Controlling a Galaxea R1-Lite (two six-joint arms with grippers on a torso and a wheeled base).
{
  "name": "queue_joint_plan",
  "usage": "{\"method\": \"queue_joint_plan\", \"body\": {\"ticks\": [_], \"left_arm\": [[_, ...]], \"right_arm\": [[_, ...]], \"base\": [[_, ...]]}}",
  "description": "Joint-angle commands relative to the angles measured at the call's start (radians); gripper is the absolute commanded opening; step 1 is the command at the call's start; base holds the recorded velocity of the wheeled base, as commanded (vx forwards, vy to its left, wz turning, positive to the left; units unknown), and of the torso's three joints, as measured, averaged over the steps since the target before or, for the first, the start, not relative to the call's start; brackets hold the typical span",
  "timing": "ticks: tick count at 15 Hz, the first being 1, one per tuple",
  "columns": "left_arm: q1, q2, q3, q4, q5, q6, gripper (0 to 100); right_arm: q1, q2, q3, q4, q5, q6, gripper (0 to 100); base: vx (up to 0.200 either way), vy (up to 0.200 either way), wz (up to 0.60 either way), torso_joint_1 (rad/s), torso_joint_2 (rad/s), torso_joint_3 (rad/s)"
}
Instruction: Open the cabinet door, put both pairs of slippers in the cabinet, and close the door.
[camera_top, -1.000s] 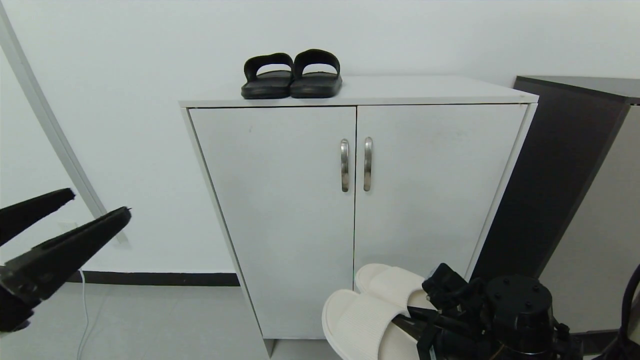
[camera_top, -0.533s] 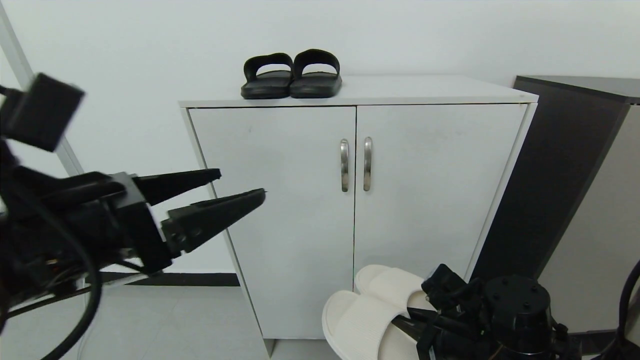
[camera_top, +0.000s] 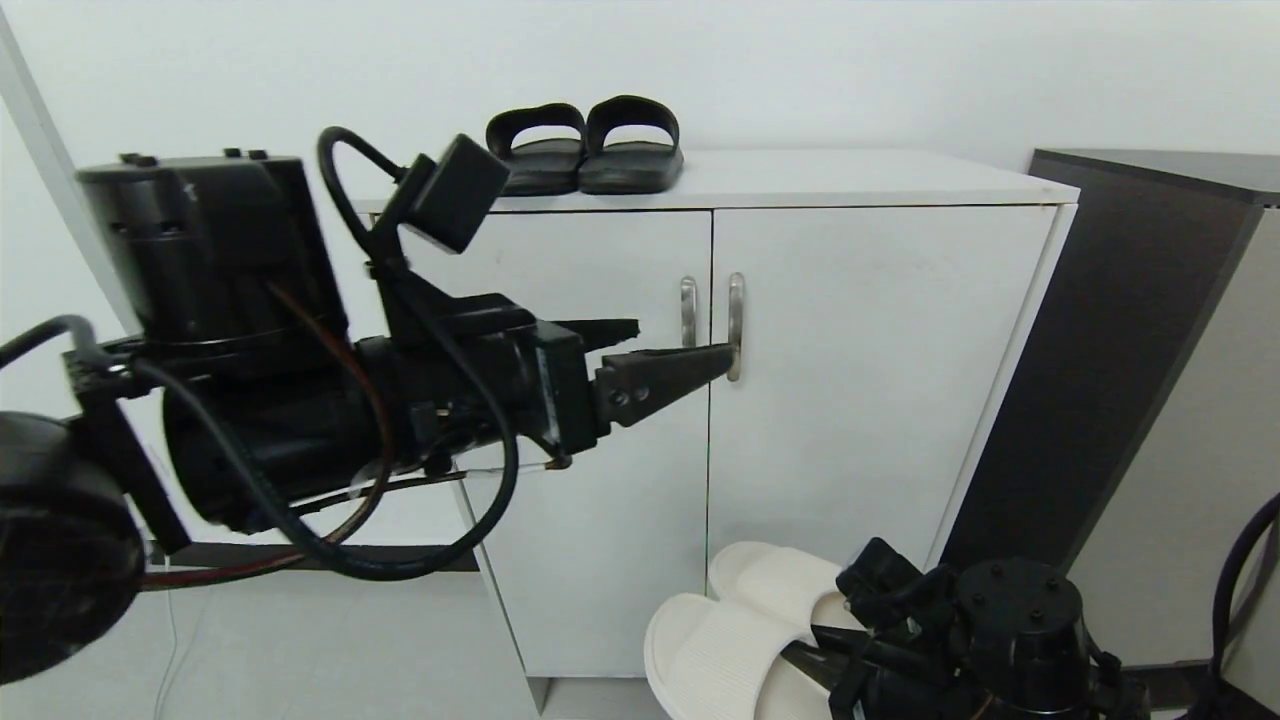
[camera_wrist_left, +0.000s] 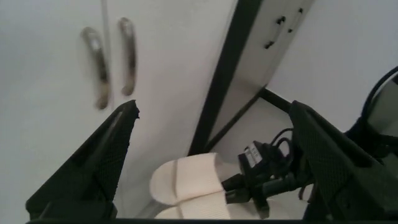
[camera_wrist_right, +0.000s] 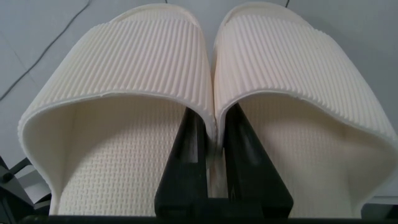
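Cabinet door (camera_top: 560, 450) shut at mid-frame in the head view, its two handles (camera_top: 736, 325) upright and side by side at the centre seam. Straight ahead of the left gripper (camera_top: 687, 338), the nearer one, tips overlapping them in the picture; contact unclear. Spread wide, holding nothing. Arm stretched level from the left edge. Probably needs one handle taken across its long axis. White slippers (camera_top: 730, 625) low, right of centre, inner walls pinched tight in the right gripper (camera_wrist_right: 211, 146). Black slippers (camera_top: 585, 150) on the cabinet top, upper centre.
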Motion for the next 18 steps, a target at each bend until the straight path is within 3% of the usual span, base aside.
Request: {"method": "queue_joint_plan", "body": {"ticks": [1, 2, 5, 6, 8, 9, 12, 15, 18], "left_arm": [[-0.011, 0.137, -0.113, 0.010, -0.056, -0.031, 100], [-0.011, 0.180, -0.154, 0.011, -0.093, -0.051, 100], [0.016, 0.302, -0.276, 0.014, -0.225, -0.055, 100], [0.016, 0.327, -0.308, 0.017, -0.249, -0.074, 100], [0.016, 0.350, -0.351, 0.016, -0.284, -0.132, 100], [0.021, 0.364, -0.374, 0.013, -0.297, -0.184, 100], [0.030, 0.384, -0.394, 0.017, -0.280, -0.184, 100], [0.030, 0.407, -0.429, 0.049, -0.163, -0.182, 100], [0.032, 0.407, -0.426, 0.049, -0.119, -0.182, 100]], "right_arm": [[-0.002, 0.003, 0.001, 0.000, 0.001, 0.000, 0], [-0.001, 0.003, 0.001, 0.000, 0.003, 0.000, 0], [-0.001, 0.000, 0.011, -0.008, 0.038, 0.003, 0], [-0.001, 0.003, 0.013, -0.013, 0.046, 0.001, 0], [-0.001, 0.003, 0.013, -0.017, 0.047, 0.001, 0], [-0.007, 0.003, 0.013, -0.020, 0.047, 0.001, 0], [-0.019, 0.006, 0.007, -0.023, 0.049, 0.001, 0], [-0.036, 0.031, -0.004, -0.023, 0.067, 0.000, 0], [-0.040, 0.046, -0.019, -0.025, 0.067, 0.000, 0]], "base": [[0.000, 0.000, 0.00, 0.000, 0.00, 0.000], [0.000, 0.000, 0.00, 0.000, 0.00, 0.000], [0.000, 0.000, 0.00, 0.000, 0.00, 0.000], [0.000, 0.000, 0.00, 0.000, 0.00, 0.000], [0.000, 0.000, 0.00, 0.000, 0.00, 0.000], [0.000, 0.000, 0.00, 0.000, 0.00, 0.000], [0.000, 0.000, 0.00, 0.000, 0.00, 0.000], [0.000, 0.000, 0.00, 0.000, 0.00, 0.000], [0.000, 0.000, 0.00, 0.000, 0.00, 0.000]]}}
